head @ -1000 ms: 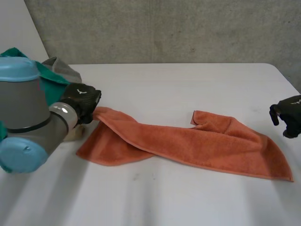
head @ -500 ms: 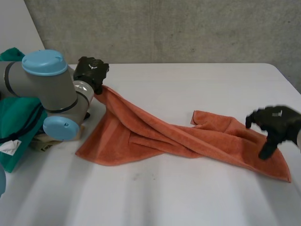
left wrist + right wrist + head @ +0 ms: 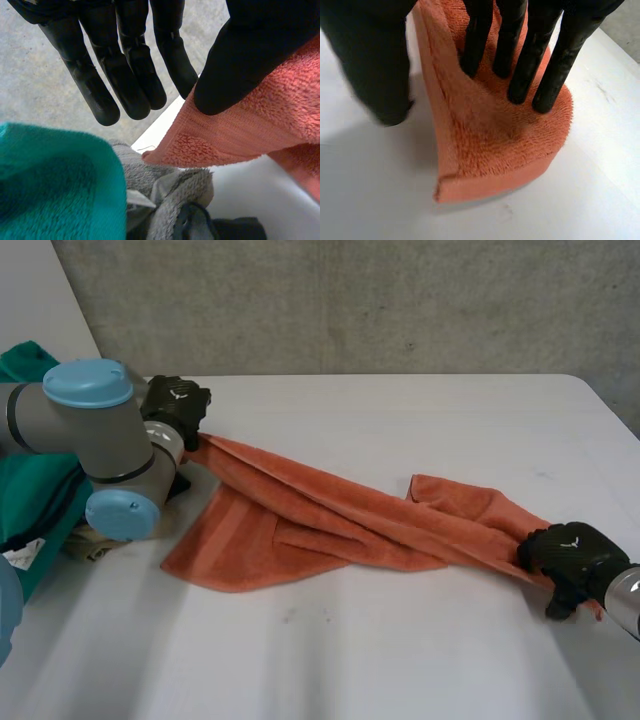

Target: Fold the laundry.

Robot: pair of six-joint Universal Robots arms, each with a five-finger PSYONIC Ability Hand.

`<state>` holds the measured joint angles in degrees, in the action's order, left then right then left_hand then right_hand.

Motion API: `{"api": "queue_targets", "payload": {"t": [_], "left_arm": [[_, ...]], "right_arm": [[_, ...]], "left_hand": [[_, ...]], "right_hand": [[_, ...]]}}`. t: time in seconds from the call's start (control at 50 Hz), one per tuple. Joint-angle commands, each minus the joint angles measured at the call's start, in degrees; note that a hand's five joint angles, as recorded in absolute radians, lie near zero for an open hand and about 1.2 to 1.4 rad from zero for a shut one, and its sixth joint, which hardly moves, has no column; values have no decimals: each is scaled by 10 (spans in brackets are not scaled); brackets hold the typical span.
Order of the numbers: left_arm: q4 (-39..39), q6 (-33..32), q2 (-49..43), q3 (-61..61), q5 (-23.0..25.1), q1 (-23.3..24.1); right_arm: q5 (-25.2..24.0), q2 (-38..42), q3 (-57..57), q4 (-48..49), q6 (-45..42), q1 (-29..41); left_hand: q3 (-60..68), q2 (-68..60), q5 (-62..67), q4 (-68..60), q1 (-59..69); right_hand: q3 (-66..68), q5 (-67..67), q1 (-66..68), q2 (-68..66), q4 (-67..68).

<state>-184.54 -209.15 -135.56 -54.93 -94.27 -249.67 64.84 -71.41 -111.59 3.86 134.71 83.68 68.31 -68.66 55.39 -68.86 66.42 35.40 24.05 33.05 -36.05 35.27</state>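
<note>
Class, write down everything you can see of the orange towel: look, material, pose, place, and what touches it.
The towel is orange terry with a flat woven band near its hem. It lies crumpled and twisted lengthwise across the white table, partly folded over itself. The left hand pinches one corner under its thumb, holding it raised off the table. At the opposite end, the right hand has straight fingers pressed on a corner, thumb beside the edge.

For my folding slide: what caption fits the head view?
Left hand pinches one corner of the orange towel; right hand presses its far end onto the white table.
</note>
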Motion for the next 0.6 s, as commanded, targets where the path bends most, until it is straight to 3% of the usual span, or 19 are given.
{"api": "queue_targets", "payload": {"t": [0.02,0.2,0.36,0.42,0.52,0.56,0.6], "left_arm": [[1,-13,4,-6,-5,-4],[5,-12,42,-68,-2,1],[16,-14,82,-147,7,15],[5,-20,69,-108,12,16],[-35,-53,6,93,10,23],[-61,-59,2,154,10,23],[-126,-59,3,221,7,23]], "right_arm": [[13,29,31,53,8,2],[53,15,88,41,49,4],[78,22,224,-119,48,8],[83,62,316,-127,47,26],[121,138,511,-101,62,88],[131,146,565,-63,72,97],[140,148,617,37,102,105]], "left_hand": [[117,-113,146,-111,136],[117,-113,146,-111,136],[117,-113,146,-111,136],[117,-113,146,-111,136],[117,-113,146,-111,136],[117,-113,146,-111,136],[117,-113,146,-111,136]], "right_hand": [[446,460,470,-439,447],[446,460,470,-439,447],[446,460,470,-439,447],[446,460,470,-439,447],[446,460,470,-439,447],[446,460,470,-439,447],[446,460,470,-439,447]]}}
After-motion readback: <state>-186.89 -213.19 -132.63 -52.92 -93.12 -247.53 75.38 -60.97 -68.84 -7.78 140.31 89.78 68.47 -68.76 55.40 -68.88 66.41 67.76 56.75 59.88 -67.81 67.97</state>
